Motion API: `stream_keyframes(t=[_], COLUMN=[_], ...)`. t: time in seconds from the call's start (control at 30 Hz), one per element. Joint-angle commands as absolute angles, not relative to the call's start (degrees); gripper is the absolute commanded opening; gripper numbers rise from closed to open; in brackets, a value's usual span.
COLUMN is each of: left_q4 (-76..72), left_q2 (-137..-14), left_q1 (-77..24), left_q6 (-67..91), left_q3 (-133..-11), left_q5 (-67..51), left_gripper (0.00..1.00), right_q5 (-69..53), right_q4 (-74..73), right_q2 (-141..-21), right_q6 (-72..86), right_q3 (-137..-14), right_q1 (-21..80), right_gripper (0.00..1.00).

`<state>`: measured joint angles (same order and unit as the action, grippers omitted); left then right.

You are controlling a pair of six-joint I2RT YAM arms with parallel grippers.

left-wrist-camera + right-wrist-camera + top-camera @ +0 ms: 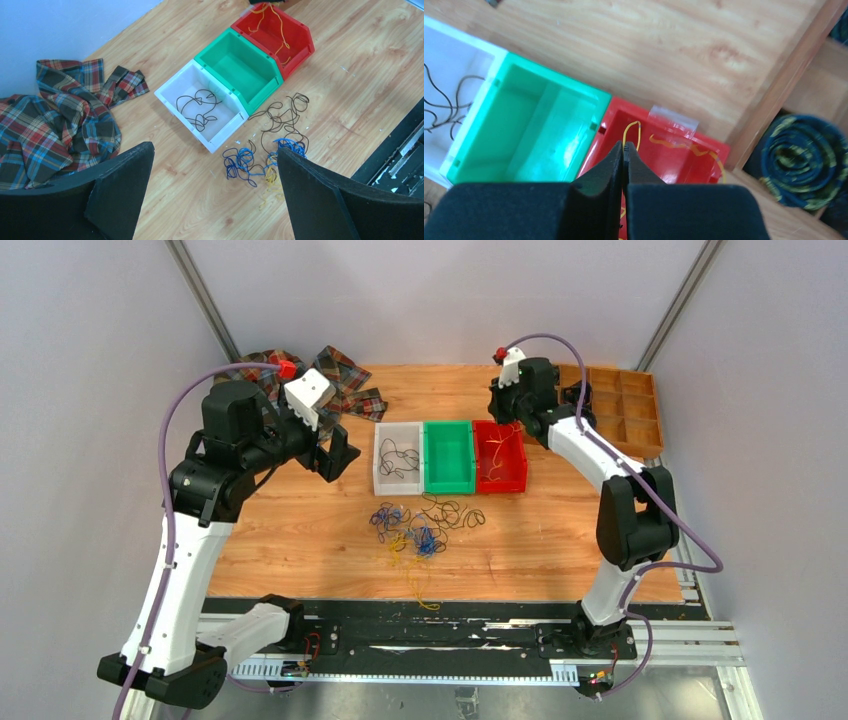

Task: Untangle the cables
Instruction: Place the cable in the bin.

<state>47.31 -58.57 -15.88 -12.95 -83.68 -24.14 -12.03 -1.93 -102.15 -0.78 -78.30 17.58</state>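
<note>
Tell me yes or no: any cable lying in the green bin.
No. The green bin shows a bare floor, while black wire lies in the white bin beside it.

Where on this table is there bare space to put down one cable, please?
The table is bare right of the loose cables, in front of the red bin, and left of them, toward the left arm. The green bin is empty. Crowded: around the cables, and the far-left corner under the plaid cloth.

I find no writing, number or sign that I can read; the clear tag [672, 119] on the red bin [705, 146] looks blank.
</note>
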Motion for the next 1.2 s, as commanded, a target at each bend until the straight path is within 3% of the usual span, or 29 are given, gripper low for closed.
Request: stream_keyframes(t=[0.0,0.67,1.0,1.17], left_q4=[47.3,47.3,47.3,47.3], left_q2=[-57.3,-57.2,-57.6,-57.7], left_q1=[-16.0,-16.1,-16.1,-16.1], left_q6=[-13.5,-14.0,-14.0,-13.9], left_q3=[-85.0,-84.7,-84.9,-85.3], left_q5=[-24.1,-24.0,-24.2,-24.3], left_gripper=[0.98,0.98,0.98,0.98], right_q5=[-13.0,-9.9,-7.1,-8.2], right_q4=[-0.8,-1.8,-3.1,-4.6], right_q2=[-103.0,-114.9,-110.8,-109.4], right_q6=[3.0,4.0,1.8,0.7], right_q3=[-74.4,-79.8,-80.0,-80.7], right_q1=[16.7,17.3,18.1,18.1], right_gripper=[0.01,0.01,0.41,0.49])
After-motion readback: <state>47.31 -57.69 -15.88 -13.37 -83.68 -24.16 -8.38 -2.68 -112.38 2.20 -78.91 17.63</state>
